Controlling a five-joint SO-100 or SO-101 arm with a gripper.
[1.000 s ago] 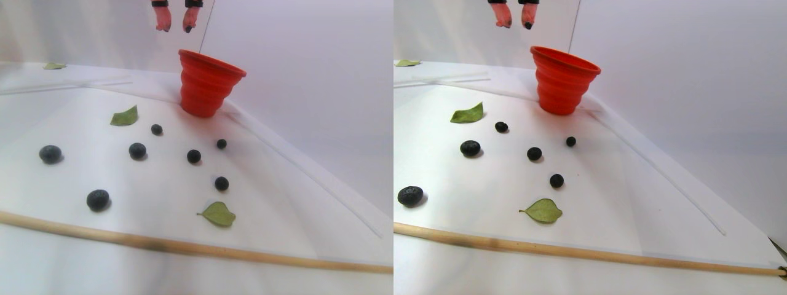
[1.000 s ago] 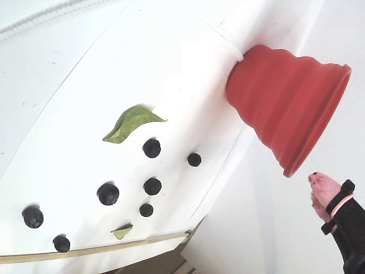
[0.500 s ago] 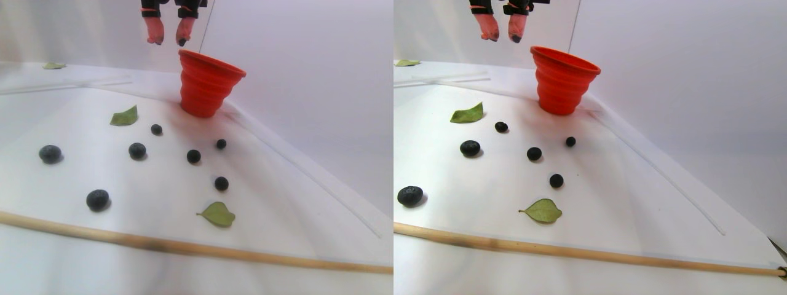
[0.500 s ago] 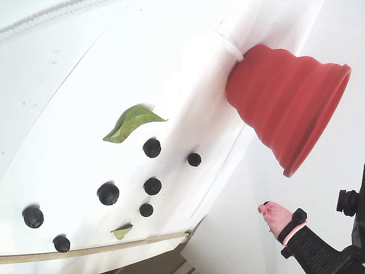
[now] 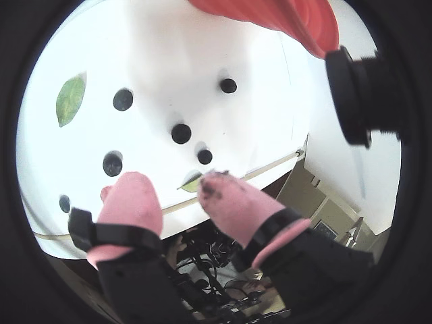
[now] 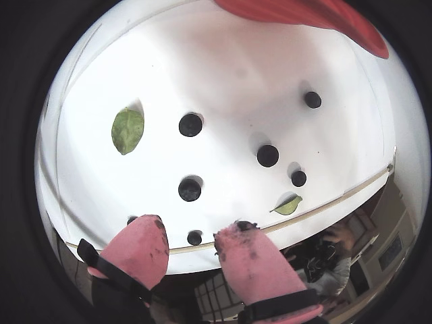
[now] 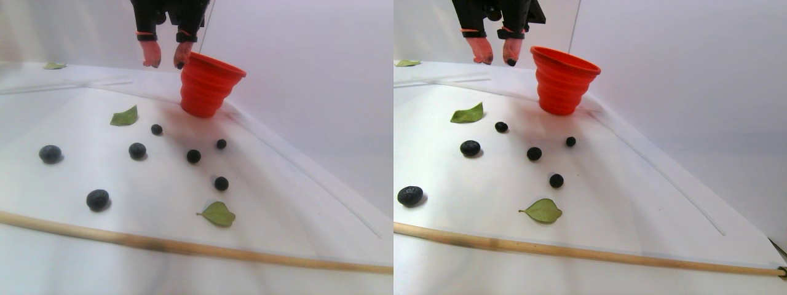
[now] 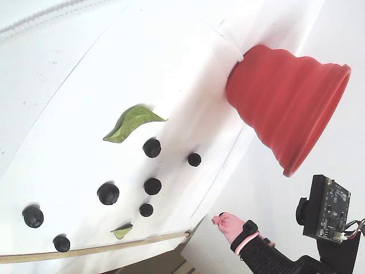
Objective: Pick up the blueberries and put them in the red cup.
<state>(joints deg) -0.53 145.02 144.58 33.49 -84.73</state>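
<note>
1. We see small, round, blue-black berries [image 6: 190,124] scattered on the white board [image 7: 276,184], well apart from the cup [image 7: 209,86].
2. A wooden stick [image 7: 184,247] edges the board; two leaves [image 7: 218,214] lie among the berries.
3. We cannot see inside the ribbed red cup.
4. Our gripper [image 6: 192,246] is parted, empty, beside the cup.

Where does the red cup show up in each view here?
A wrist view: the red cup, top edge, cut off.
A wrist view: top right sliver.
Stereo pair view: upper centre of both halves.
Fixed view: upper right, lying sideways.
Shared landmark: the wooden stick.
</note>
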